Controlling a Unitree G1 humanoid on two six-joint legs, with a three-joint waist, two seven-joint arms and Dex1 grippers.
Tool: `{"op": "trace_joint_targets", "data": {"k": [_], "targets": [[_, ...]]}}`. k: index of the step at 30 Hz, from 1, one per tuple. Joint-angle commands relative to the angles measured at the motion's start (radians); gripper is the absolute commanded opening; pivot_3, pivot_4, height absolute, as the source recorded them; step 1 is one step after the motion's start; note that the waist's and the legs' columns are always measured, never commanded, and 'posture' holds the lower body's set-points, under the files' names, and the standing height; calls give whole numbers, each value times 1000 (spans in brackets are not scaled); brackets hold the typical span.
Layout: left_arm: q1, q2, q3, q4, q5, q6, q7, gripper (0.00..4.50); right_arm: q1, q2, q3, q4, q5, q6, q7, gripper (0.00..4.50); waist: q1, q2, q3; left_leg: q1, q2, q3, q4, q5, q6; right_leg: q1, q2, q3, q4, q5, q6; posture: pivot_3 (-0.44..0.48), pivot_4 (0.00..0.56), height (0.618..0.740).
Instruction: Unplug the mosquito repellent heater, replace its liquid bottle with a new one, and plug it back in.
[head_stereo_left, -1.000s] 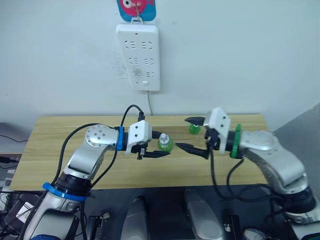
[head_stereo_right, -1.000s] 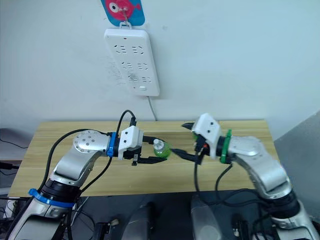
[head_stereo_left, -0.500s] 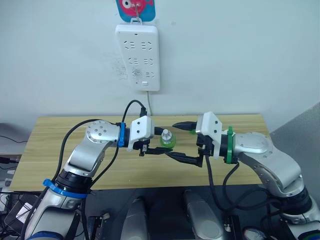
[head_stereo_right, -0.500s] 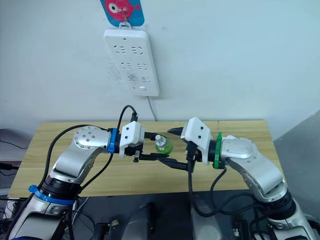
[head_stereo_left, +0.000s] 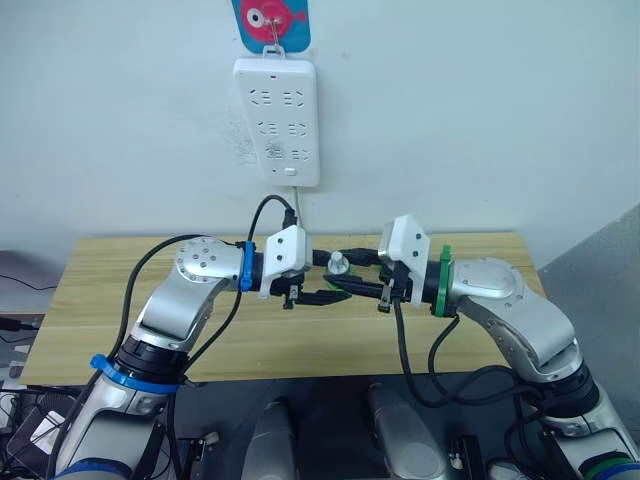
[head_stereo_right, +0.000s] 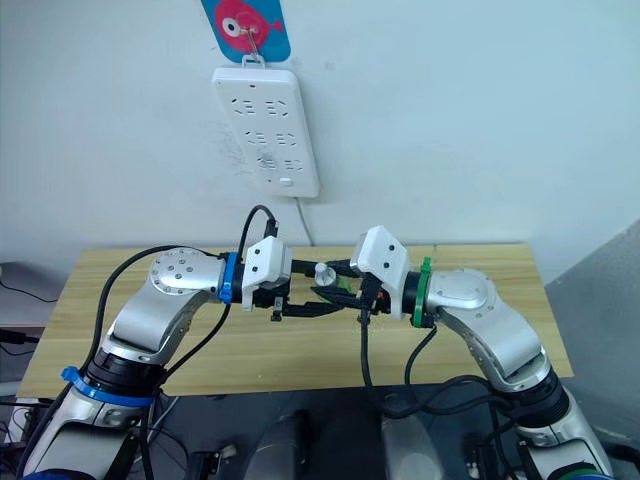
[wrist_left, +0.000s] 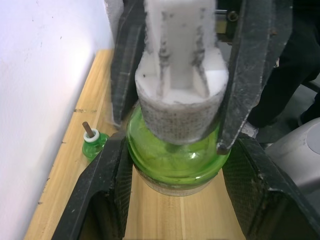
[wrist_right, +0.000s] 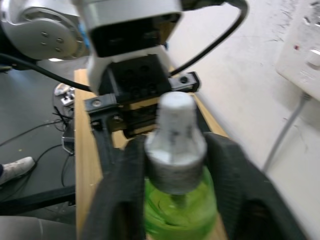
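White power strip on the wall under a fish-shaped hook, above the wooden table.

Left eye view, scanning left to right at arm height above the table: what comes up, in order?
Left arm's silver elbow joint → left tool → capped green bottle, held between both tools → right tool → green ring on the right wrist.

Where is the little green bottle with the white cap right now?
The capped green bottle is held between both grippers above the middle of the wooden table, below the power strip.
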Motion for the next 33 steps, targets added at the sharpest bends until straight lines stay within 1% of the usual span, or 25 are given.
{"op": "trace_joint_targets", "data": {"k": [1, 7, 11, 16, 19, 22, 24, 25, 27, 29, 33], "targets": [[1, 5, 3, -22, -9, -7, -4, 2248, -6, -15, -16, -29, 1, -24, 14, 1091, 0, 0, 0, 0, 0, 0, 0, 0, 0, 0, 0, 0, 0, 0, 0, -230, 227, 740], [10, 8, -9, 28, 20, -12, 4, 2248, -17, 2, -44, -29, 43, -21, 22, 1091, 0, 0, 0, 0, 0, 0, 0, 0, 0, 0, 0, 0, 0, 0, 0, -233, 228, 740], [41, 35, -37, 65, 65, -40, -6, 2248, -61, 33, -112, -26, 114, -17, 28, 1091, -4, 1, 0, 0, 0, 0, 0, 0, 0, 0, 0, 0, 0, 0, 0, -233, 229, 740], [78, 53, -41, 101, 108, -52, 18, 2248, -91, 26, -171, -27, 173, 2, 30, 1091, -1, 0, 0, 0, 0, -1, 0, 0, 0, 0, 0, -1, 0, 0, 0, -229, 237, 740], [99, 61, -27, 108, 120, -50, 37, 2248, -55, -3, -183, -21, 168, -8, 34, 1091, 1, 1, 0, 0, 0, 0, 0, 0, 0, 0, 0, 0, 0, 0, 0, -227, 243, 740], [124, 77, -11, 98, 121, -47, 53, 2248, 31, -39, -174, 8, 107, -73, 31, 1091, 3, 0, 0, 0, 0, -1, 0, 0, 0, 1, 0, -1, 0, 0, 0, -220, 247, 740], [143, 92, -1, 88, 118, -42, 60, 2248, 111, -52, -158, 67, 31, -158, 14, 1091, 3, 0, 0, 0, 0, 0, 0, 0, 0, 1, 0, 0, 0, 0, 0, -218, 250, 740], [154, 100, 5, 78, 115, -38, 62, 2248, 148, -54, -149, 101, -9, -207, 7, 1091, 3, 0, 0, 0, 0, 0, 0, 0, 0, 1, 0, 0, 0, 0, 0, -207, 261, 740], [169, 109, 14, 58, 107, -28, 66, 2248, 205, -36, -128, 200, -96, -337, -19, 1091, 4, 0, 0, 1, 0, 0, 0, 0, 0, 1, 0, 0, 0, 0, 0, -200, 265, 740], [180, 116, 21, 36, 98, -16, 71, 2248, 228, -1, -113, 304, -160, -438, -55, 1091, 5, 0, 0, 1, 0, 0, 0, 0, 0, 1, 0, 0, 0, 0, 0, -192, 271, 740], [201, 118, 30, -19, 85, 18, 78, 2248, 222, 98, -92, 540, -253, -585, -136, 1091, 4, 1, 0, 2, 0, 1, 0, 0, 0, 1, 0, 1, 0, 0, 0, -174, 290, 740]]}}
